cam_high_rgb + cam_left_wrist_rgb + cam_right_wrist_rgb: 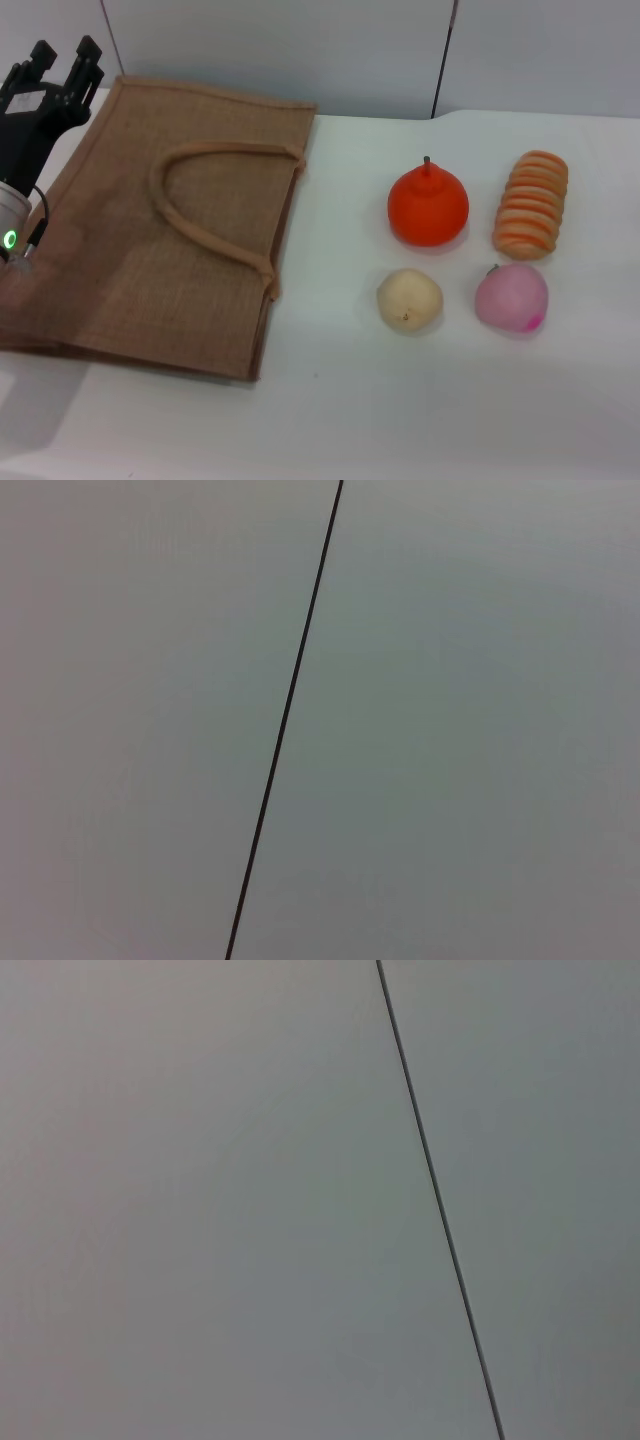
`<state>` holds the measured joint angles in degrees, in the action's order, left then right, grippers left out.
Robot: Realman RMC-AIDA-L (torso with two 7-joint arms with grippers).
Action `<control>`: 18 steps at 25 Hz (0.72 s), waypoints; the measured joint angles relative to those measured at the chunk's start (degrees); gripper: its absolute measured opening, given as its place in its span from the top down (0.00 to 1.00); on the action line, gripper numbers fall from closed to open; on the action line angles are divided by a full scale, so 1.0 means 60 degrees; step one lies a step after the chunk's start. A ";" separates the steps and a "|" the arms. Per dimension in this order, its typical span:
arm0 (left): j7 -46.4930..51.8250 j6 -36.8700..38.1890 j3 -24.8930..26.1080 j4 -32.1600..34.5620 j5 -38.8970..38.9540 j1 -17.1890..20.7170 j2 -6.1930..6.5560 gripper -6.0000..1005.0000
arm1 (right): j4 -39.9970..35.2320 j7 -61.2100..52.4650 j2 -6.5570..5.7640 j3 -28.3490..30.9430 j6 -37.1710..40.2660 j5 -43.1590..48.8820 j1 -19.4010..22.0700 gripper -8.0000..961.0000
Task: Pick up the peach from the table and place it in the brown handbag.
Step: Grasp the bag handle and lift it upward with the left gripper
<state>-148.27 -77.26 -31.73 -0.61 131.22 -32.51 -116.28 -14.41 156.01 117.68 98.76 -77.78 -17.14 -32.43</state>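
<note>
The peach (511,298), pale pink with a magenta blotch, lies on the white table at the front right. The brown handbag (120,260) lies flat on the left of the table, its looped handles (205,195) resting on top. My left gripper (64,62) is raised at the far left, above the bag's back left corner, far from the peach; its two dark fingers stand apart with nothing between them. My right gripper is out of view. Both wrist views show only a plain grey wall with a dark seam.
An orange-red fruit with a stem (428,207) sits behind a cream-yellow round fruit (408,299), left of the peach. A ridged orange bread-like roll (531,203) lies behind the peach. The white table (400,420) stretches in front.
</note>
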 joint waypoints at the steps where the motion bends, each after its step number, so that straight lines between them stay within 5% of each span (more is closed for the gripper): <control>1: 0.0000 0.0000 0.0000 0.0000 0.0000 0.0000 0.0000 0.39 | 0.0000 0.0000 0.0000 0.0002 0.0000 -0.0001 0.0000 0.29; 18: 0.0669 0.0638 -0.0059 -0.0003 -0.0070 -0.0090 0.0044 0.40 | 0.0000 0.0000 0.0000 -0.0025 0.0111 0.0000 -0.0012 0.29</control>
<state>-144.25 -73.43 -32.08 -0.63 130.80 -33.05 -116.01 -14.41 156.01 117.68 98.61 -77.12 -17.14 -32.51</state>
